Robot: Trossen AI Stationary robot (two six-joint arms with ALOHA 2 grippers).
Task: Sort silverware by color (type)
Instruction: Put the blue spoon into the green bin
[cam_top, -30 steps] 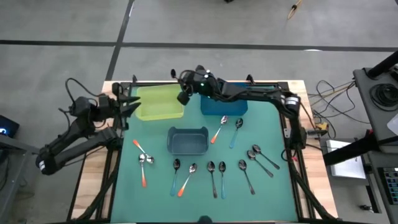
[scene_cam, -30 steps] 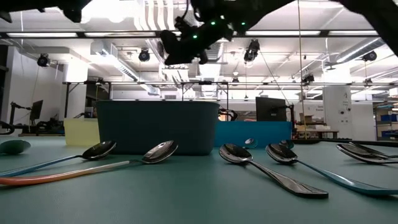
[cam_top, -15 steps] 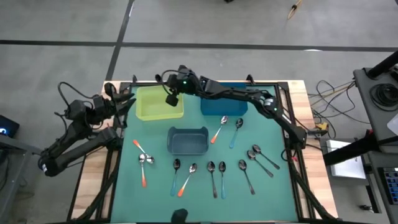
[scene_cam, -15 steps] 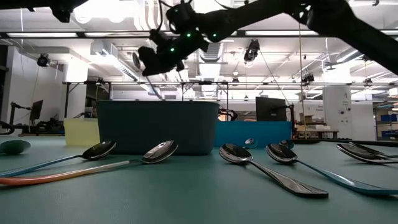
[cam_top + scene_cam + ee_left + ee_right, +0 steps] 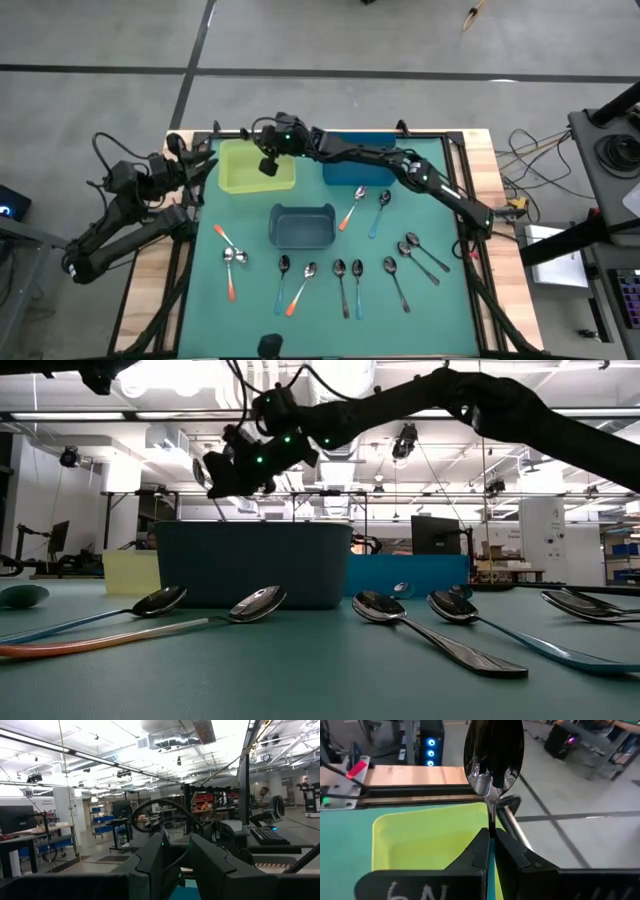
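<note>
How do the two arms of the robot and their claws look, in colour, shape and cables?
Both arms are dark and slender with jointed segments. The right claw has two tapering black fingers; small green lights glow near its wrist, and white handwriting marks its base. The left claw also has dark, angular fingers. Loose black cables loop beside the left arm.

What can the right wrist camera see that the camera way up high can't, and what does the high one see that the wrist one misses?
Only the right wrist view shows the spoon pinched upright in the right pincer, its shiny bowl standing above the fingers. Only the high view shows the spoons on the mat, the grey bin, the blue bin and the waiting left pincer at the table's left edge. Both show the yellow-green bin beneath the right pincer.
</note>
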